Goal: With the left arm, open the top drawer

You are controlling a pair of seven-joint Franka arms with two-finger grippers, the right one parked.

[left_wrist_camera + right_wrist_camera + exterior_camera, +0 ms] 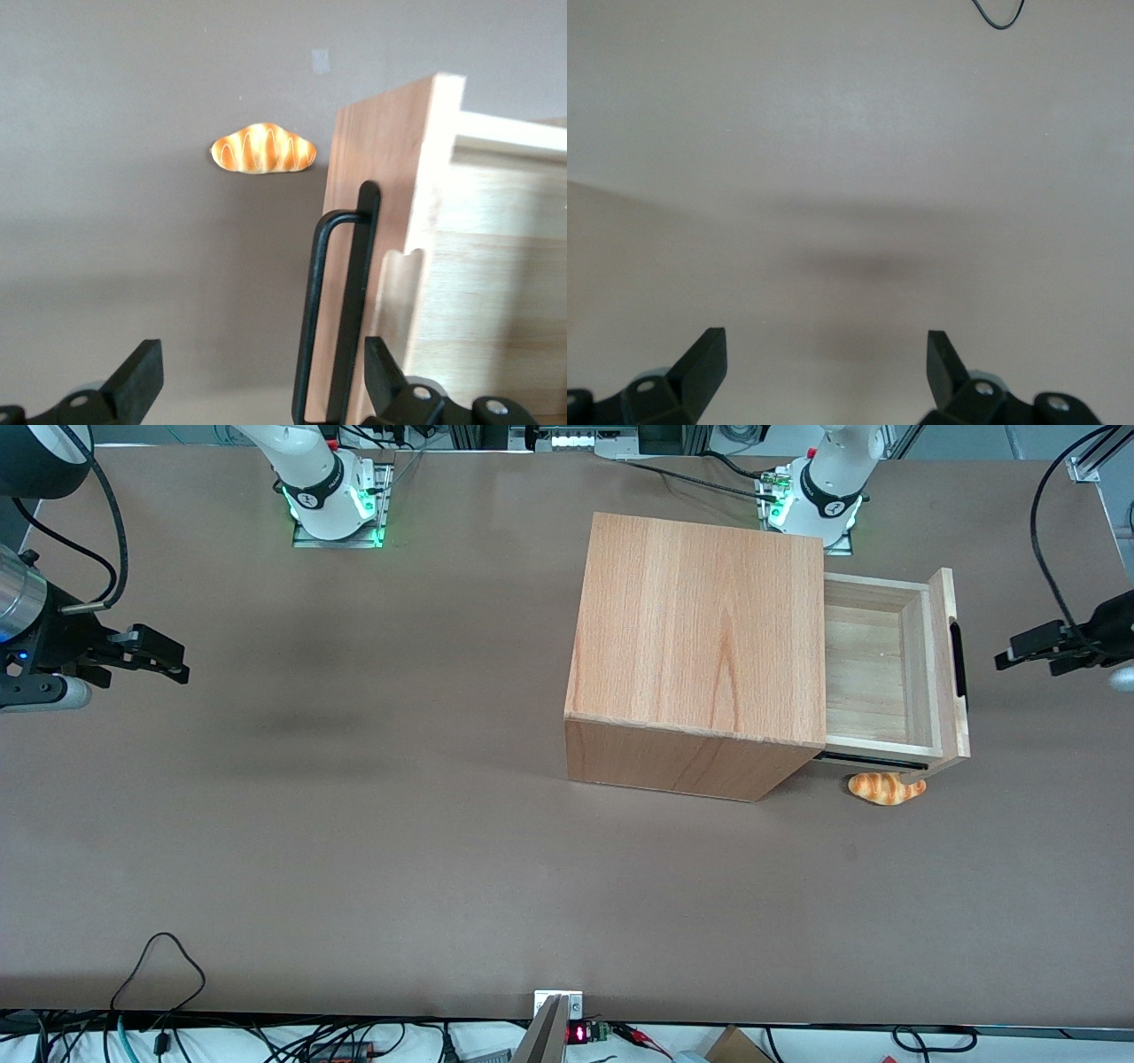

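Note:
The wooden cabinet [700, 638] stands on the brown table. Its top drawer [873, 669] is pulled out, and the pale wood inside is bare. The long black bar handle [958, 660] is on the drawer's front panel. My left gripper [1005, 660] is open and empty. It hovers in front of the drawer's front panel, a short gap away from the handle. In the left wrist view the handle [341, 310] and front panel [381, 168] show close up. The handle lies between my spread fingers [137, 381], close to one of them, and neither touches it.
A toy croissant [886, 787] lies on the table under the pulled-out drawer, at its corner nearer the front camera. It also shows in the left wrist view [263, 149]. A black cable loop [164, 965] lies by the table's near edge, toward the parked arm's end.

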